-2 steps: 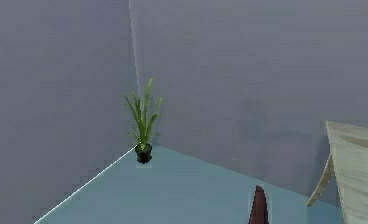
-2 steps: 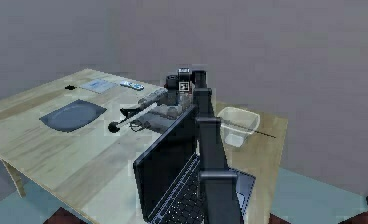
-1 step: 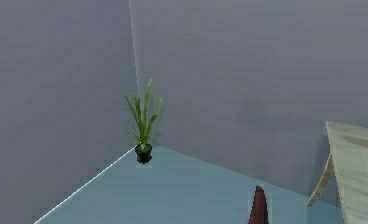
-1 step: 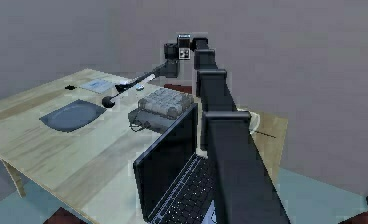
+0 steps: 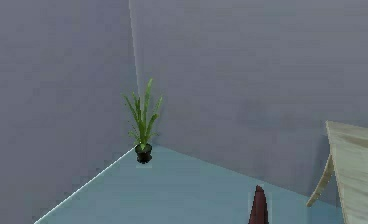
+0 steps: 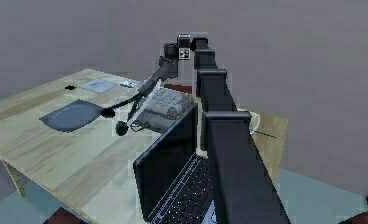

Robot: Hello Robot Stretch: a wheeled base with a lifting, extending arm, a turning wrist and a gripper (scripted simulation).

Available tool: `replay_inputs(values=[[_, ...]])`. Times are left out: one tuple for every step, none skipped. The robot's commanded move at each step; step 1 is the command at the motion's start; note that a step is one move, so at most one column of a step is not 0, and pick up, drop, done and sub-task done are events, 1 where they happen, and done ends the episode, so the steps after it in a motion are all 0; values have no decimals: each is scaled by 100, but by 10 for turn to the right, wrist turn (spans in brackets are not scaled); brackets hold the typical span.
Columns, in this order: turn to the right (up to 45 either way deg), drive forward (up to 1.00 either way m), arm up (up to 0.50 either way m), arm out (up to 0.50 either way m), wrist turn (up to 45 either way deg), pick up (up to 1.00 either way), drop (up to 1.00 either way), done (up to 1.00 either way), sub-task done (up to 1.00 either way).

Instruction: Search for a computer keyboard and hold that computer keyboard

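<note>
Computer keyboard, as a separate flat board with keys, is not something we are finding with certainty on the light wooden table [image 6: 52,150]. The only keys we are seeing belong to the open black laptop [image 6: 177,165], which is standing at the table's near edge, just beside the dark square arm [image 6: 222,130]. The gripper [image 6: 130,102] is reaching out over the middle of the table. We cannot tell the state of its fingers, nor whether it has hold of anything, because a grey flat mat [image 6: 70,115] and a whitish boxy object [image 6: 162,108] are lying on the wood at or behind it.

We are judging that the main danger is taking the wrong thing, since the small objects are looking much alike. A second danger is the arm brushing the laptop's raised screen if the base is turning or driving, which could push the laptop toward the near edge. The boxy object is also sitting near the fingers and could be knocked.

For moving, the teal floor [image 5: 182,185] is lying free toward the corner, where a green plant in a dark pot [image 5: 144,120] is standing against the grey-violet walls [image 5: 242,70]. At the forward view's right the table's corner [image 5: 357,165] is coming near, and a dark red pointed shape [image 5: 259,205] is rising at the bottom, so we are advising only small moves there.
</note>
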Motion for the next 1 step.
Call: replay_inputs(values=[[0,0,0,-48,0,0,0,0,0]])
